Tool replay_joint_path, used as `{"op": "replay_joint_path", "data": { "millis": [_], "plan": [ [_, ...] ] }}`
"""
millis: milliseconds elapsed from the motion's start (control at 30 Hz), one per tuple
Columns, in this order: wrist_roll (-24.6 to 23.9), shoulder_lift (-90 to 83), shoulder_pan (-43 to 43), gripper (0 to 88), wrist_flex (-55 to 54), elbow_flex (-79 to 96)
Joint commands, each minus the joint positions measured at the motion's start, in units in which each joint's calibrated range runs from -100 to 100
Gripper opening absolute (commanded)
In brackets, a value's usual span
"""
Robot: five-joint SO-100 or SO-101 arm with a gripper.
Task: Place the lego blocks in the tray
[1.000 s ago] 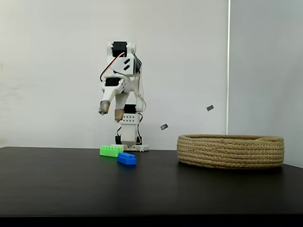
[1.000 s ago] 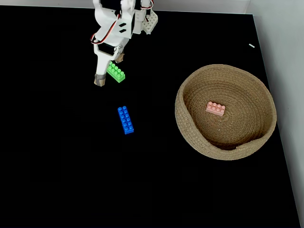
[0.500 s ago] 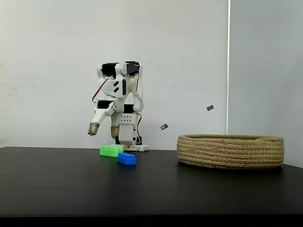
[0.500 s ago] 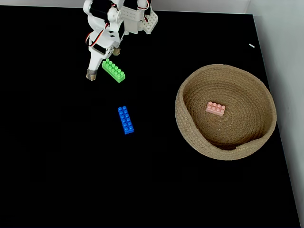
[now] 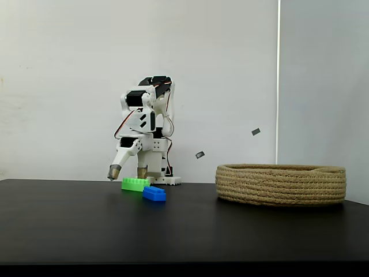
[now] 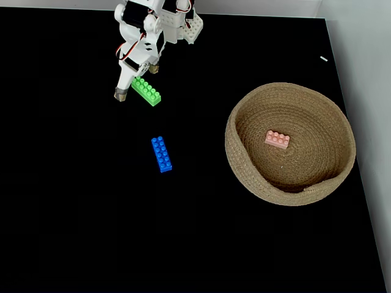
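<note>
Black matte tabletop [image 6: 73, 201] against a plain white wall [image 5: 57, 69]; a paler panel closes the right side in the side-on fixed view. White arm [image 5: 151, 115] stands at the table's far edge, folded forward and down. Gripper [image 5: 128, 172] low over the surface, fingers spread apart and holding nothing; the tan-tipped fingertips [image 6: 121, 94] straddle the far end of the green brick [image 6: 146, 91], one tip to its left in the top-down fixed view, the other behind it near the arm's base. Whether a tip touches the brick, cannot tell. Green brick lies flat, studs up, angled diagonally, just in front of the base; also seen in the side-on view [image 5: 135, 183]. Blue brick [image 6: 161, 154] lies flat nearer the table centre, apart from the green one, long axis running roughly toward the camera edge; from the side [image 5: 154, 194] it overlaps the green brick's right end. Coiled rope basket [image 6: 342, 131] [image 5: 281, 184] sits at the right, well apart from the arm. Pale pink brick [image 6: 277, 139] rests inside it, near the middle of the basket floor.
</note>
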Motion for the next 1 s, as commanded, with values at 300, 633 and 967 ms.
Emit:
{"op": "replay_joint_path", "data": {
  "millis": [300,633,967],
  "plan": [
    [-0.4,-1.5,-1.6,30.2,-7.4,3.1],
    [0.2,-3.2,-1.7,0.1,-8.9,3.3],
    [-5.8,-4.1,-14.0,0.1,12.5,-30.5]
  ]
}}
